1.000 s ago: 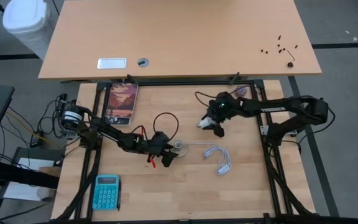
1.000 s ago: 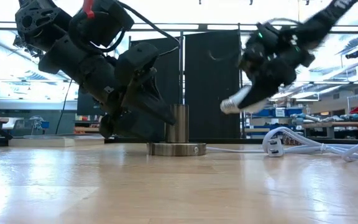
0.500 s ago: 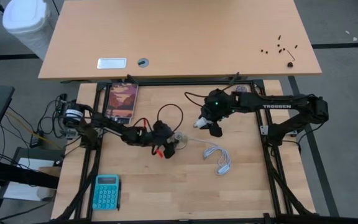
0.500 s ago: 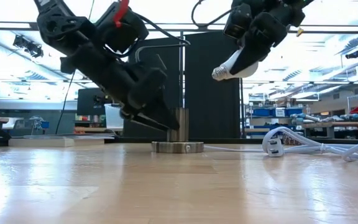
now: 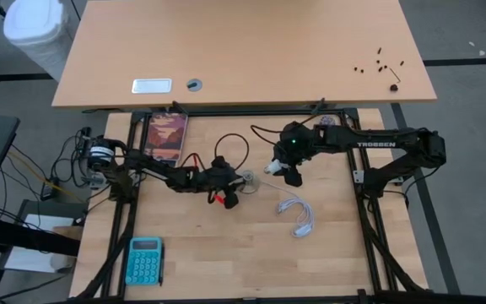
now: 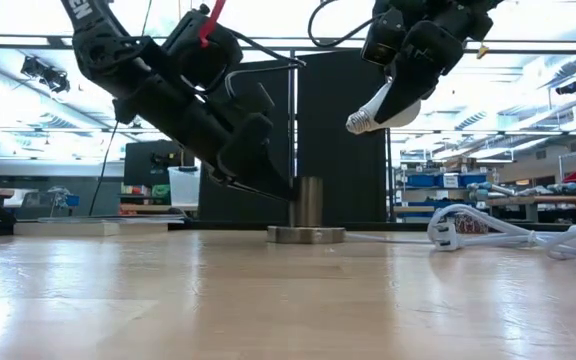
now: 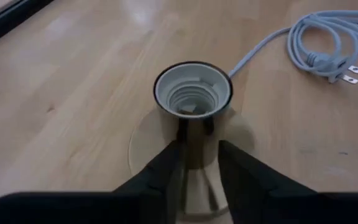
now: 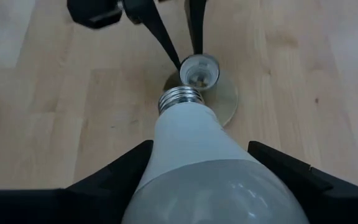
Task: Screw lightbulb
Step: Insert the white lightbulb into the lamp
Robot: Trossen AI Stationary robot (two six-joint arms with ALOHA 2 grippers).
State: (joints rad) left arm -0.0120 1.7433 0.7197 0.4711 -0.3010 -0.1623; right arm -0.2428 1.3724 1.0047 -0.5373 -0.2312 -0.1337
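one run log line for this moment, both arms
left gripper: closing beside socket | right gripper: holds lightbulb raised, screw base toward socket | bulb not yet in socket | cable on table

Overhead, table-level, two wrist views; socket [image 6: 306,207] shared.

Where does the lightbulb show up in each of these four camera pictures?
High view: the lightbulb sits mid-table, in the right gripper.
Low view: lightbulb up high, right of centre.
Left wrist view: not in it.
Right wrist view: lightbulb fills the foreground.
Shared landmark: the socket.
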